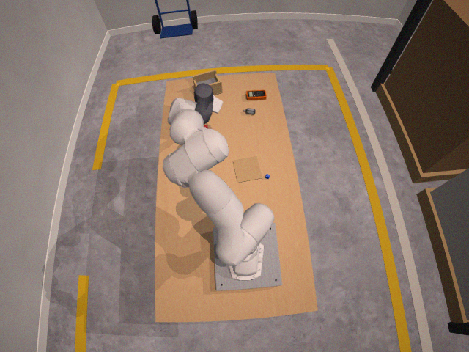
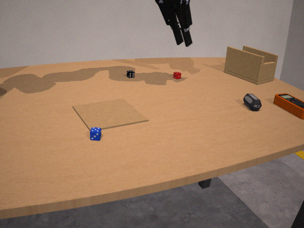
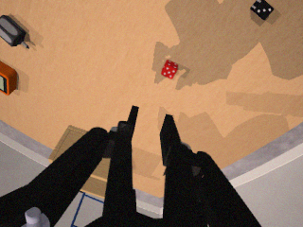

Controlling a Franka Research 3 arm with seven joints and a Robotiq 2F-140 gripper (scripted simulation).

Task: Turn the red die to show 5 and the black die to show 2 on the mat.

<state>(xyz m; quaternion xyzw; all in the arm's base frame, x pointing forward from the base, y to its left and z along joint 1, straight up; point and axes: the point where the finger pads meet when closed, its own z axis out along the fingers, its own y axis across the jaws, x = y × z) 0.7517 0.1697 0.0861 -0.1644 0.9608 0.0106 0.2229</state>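
The red die [image 1: 206, 126] [image 2: 176, 75] [image 3: 169, 69] sits flat on the table; its top number is too small to tell. The black die [image 2: 130, 74] [image 3: 261, 8] sits flat off the mat; a side with six pips faces the exterior view, its top is unclear, and the arm hides it in the top view. The blue die [image 1: 267, 176] [image 2: 95, 134] sits flat just beside a corner of the square mat [image 1: 247, 169] [image 2: 110, 114], apparently with 5 on top. My gripper [image 2: 184, 44] [image 3: 149, 121] is partly open and empty, pointing down high above the table near the red die.
An open wooden box [image 1: 218, 89] [image 2: 242, 63] [image 3: 71, 142] stands at the table's far end. A dark bit holder [image 1: 250, 111] [image 2: 251, 101] [image 3: 11, 31] and an orange multimeter [image 1: 256, 94] [image 2: 289, 105] [image 3: 7, 78] lie on the side away from the black die.
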